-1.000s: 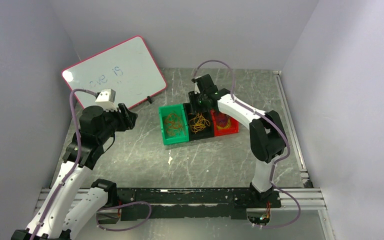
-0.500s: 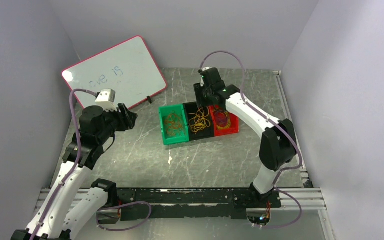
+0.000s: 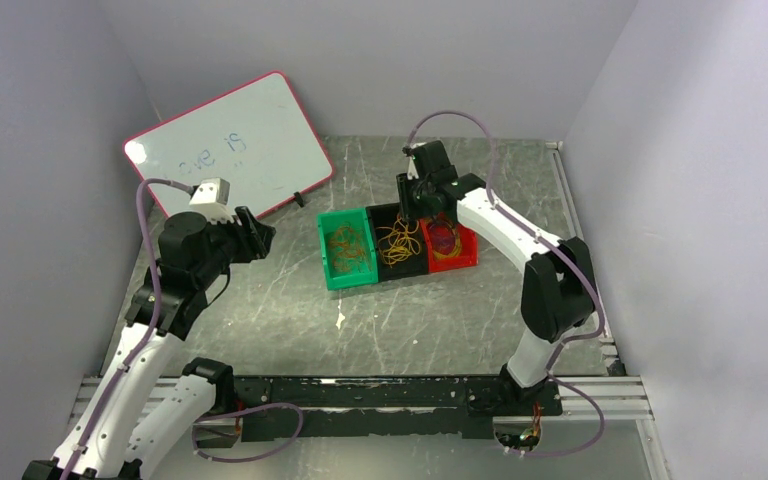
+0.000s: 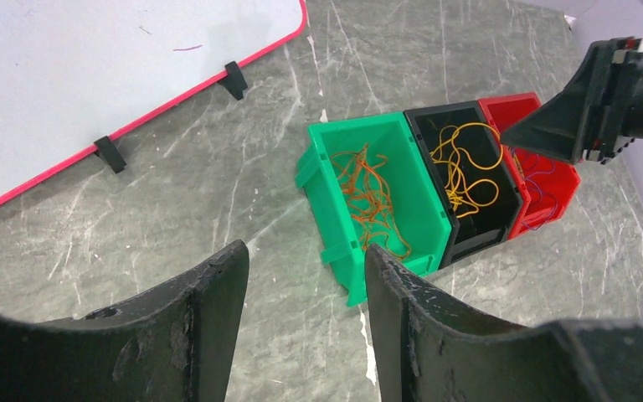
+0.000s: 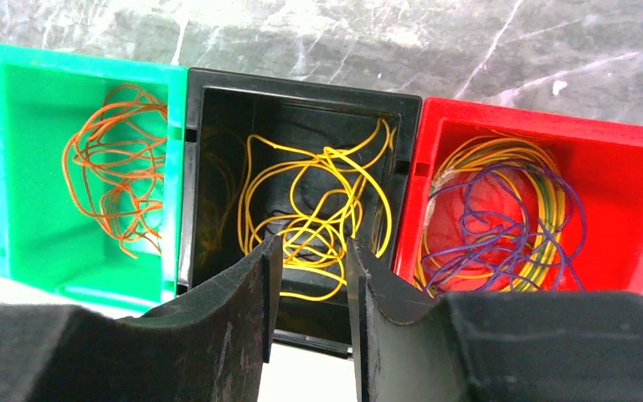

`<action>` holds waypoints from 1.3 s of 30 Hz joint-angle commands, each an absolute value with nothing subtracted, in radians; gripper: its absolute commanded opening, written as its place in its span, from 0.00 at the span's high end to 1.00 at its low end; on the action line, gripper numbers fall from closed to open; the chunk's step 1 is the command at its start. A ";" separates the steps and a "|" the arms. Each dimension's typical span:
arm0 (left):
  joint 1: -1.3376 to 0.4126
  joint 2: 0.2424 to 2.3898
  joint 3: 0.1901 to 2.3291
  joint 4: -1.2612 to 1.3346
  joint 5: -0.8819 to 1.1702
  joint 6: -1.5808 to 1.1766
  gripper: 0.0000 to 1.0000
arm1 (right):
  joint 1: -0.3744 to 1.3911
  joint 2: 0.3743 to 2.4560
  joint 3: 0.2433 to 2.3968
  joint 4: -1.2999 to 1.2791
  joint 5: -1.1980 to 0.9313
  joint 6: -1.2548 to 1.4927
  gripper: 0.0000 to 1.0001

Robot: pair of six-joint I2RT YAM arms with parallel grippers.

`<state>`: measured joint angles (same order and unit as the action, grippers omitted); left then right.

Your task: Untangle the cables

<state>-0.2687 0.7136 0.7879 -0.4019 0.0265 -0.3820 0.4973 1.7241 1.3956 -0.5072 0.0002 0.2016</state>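
Three small bins stand side by side mid-table. The green bin [image 5: 84,63] holds thin orange cables [image 5: 109,180]. The black bin [image 5: 301,88] holds yellow cables [image 5: 318,209]. The red bin [image 5: 552,117] holds a tangle of purple, yellow and greenish cables [image 5: 502,222]. My right gripper [image 5: 311,243] is open and empty, hovering above the black bin's edge by the red bin; the top view shows it [image 3: 415,205] at the bins' far side. My left gripper [image 4: 306,247] is open and empty, raised well left of the green bin [image 4: 360,126].
A pink-framed whiteboard [image 3: 230,145] leans at the back left. A small white scrap [image 3: 340,320] lies on the table in front of the green bin. Grey walls enclose the table on three sides.
My right gripper has moved right and farther back, from over the black bin toward the black and red bins' far edge. The left arm has not moved.
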 commanded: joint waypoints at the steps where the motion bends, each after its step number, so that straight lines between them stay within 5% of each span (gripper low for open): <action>1: -0.257 0.697 0.781 -0.409 0.027 -0.394 0.42 | 0.504 1.748 1.398 -0.524 -0.014 0.205 0.63; 22: -0.258 0.702 0.795 -0.420 0.019 -0.386 0.42 | 0.520 1.842 1.445 -0.432 0.170 0.077 0.62; 39: -0.258 0.698 0.785 -0.421 0.017 -0.388 0.42 | 0.520 1.873 1.434 -0.460 0.137 0.072 0.83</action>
<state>-0.2687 0.7128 0.7879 -0.4099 0.0265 -0.3824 0.5182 1.8568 1.4139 -0.4419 0.1459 0.0814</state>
